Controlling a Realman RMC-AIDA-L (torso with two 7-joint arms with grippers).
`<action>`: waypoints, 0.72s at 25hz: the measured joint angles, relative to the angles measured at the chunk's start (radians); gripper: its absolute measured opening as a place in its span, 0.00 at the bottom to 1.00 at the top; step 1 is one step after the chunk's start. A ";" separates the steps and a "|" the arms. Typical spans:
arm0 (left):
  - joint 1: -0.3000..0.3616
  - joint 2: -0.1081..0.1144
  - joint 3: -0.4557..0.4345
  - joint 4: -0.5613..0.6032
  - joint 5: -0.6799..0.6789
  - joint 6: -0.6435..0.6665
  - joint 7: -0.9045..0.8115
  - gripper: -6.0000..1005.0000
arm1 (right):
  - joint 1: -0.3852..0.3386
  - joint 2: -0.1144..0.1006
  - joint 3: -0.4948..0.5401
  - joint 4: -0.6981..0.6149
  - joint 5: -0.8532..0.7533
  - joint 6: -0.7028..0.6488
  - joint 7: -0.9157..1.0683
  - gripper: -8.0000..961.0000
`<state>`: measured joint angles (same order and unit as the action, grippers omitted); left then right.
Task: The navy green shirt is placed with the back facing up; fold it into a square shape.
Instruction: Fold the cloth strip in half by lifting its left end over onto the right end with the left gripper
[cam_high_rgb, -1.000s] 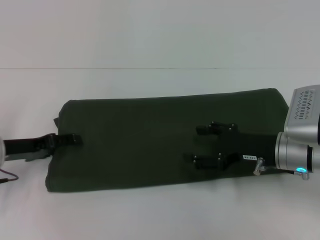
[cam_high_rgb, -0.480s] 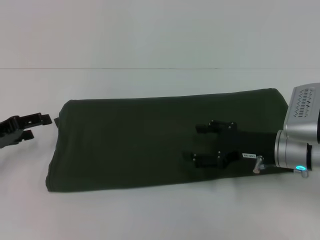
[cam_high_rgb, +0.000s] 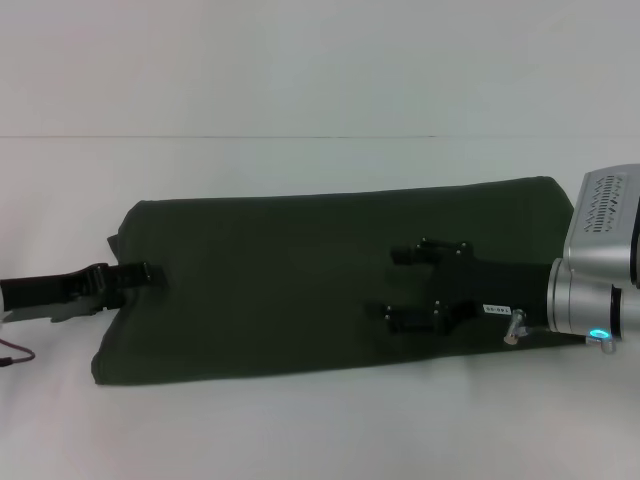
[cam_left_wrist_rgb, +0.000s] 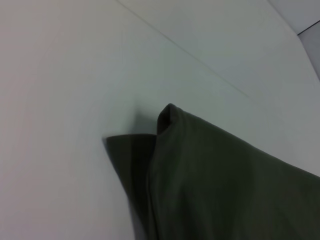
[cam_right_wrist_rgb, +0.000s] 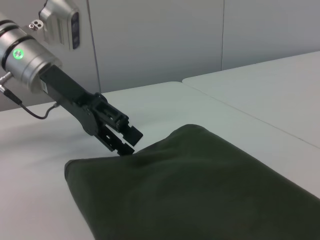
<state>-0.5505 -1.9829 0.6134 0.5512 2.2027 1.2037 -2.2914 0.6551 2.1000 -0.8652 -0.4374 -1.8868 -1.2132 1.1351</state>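
Olive-green soft fabric, navy green shirt (cam_high_rgb: 330, 280), folded to long band across white table (cam_high_rgb: 320, 420) | limp, light, multilayer; pinch short edges through all layers | left gripper (cam_high_rgb: 140, 275) at left edge, closure indeterminate | right gripper (cam_high_rgb: 405, 285) spread above right half.

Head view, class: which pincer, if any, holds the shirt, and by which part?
The left pincer touches the dark olive-green shirt's left end, but a hold cannot be told. The right pincer, fingers open, holds nothing.
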 joint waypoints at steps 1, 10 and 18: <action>-0.002 0.000 0.004 -0.005 0.000 -0.012 0.000 0.89 | 0.000 0.000 0.000 0.000 0.000 0.000 0.000 0.94; -0.004 0.000 0.017 -0.011 0.000 -0.044 0.001 0.89 | 0.000 0.000 0.000 0.000 0.000 0.002 0.000 0.94; 0.001 0.025 0.007 -0.001 0.000 -0.016 -0.007 0.89 | 0.001 0.000 0.000 0.000 0.000 0.003 0.000 0.94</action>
<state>-0.5496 -1.9578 0.6203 0.5498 2.2028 1.1879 -2.2982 0.6561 2.1000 -0.8652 -0.4371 -1.8868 -1.2105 1.1351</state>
